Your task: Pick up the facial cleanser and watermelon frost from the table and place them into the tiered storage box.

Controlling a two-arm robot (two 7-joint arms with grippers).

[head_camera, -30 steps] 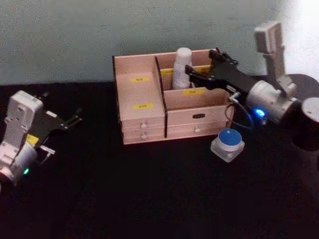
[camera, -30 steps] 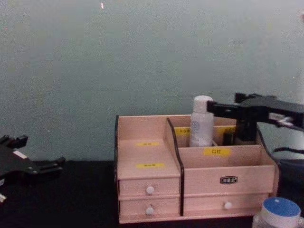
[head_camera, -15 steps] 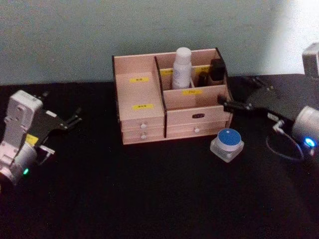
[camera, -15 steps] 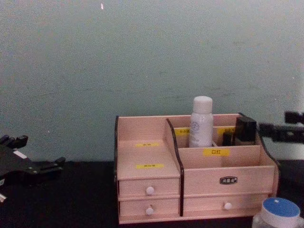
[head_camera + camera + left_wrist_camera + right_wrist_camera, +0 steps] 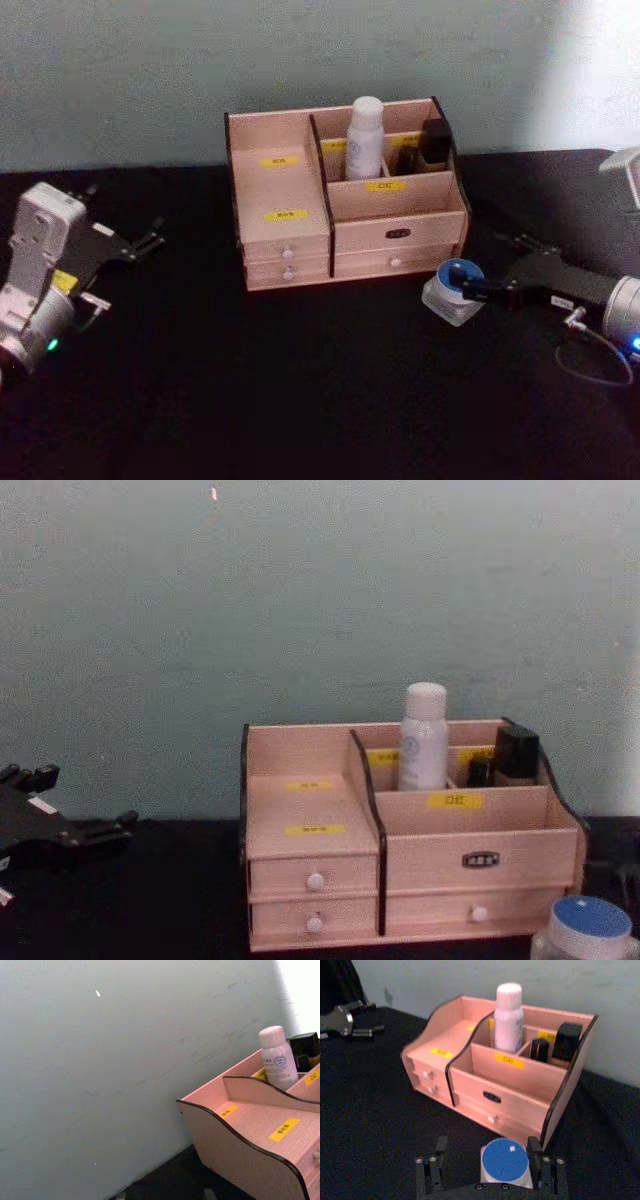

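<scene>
— Black desk (image 5: 300,400), pale green wall (image 5: 150,70) behind. Where is the facial cleanser (image 5: 365,135)?
— Upright in the tiered storage box (image 5: 280,185), in a rear compartment just right of the tall black-edged divider. Its base is hidden behind the front partition. The box stands mid-desk, toward the far edge.
— Any writing?
— A round printed emblem shows on the bottle in the left wrist view, but no lettering I can read. The yellow labels (image 5: 285,214) carry dark characters too small to make out, and so does the dark oval plate (image 5: 398,234) on the front panel above the right drawer.
— And the watermelon frost (image 5: 505,1161)?
— On the desk just before the box's right front corner, blue lid up, with a tiny white mark on it. The chest view cuts off its lower part.
— The right pincer (image 5: 487,1142)?
— Low over the desk, spread wide, one finger on each side of the jar, gripping nothing. The jar sits nearer one finger; whether they touch I cannot tell.
— The left pincer (image 5: 140,243)?
— Parked near the desk's left edge, fingers apart, empty.
— Anything else in the box?
— A dark square-topped container (image 5: 567,1040) and a smaller dark one (image 5: 539,1049), rear right compartment.
</scene>
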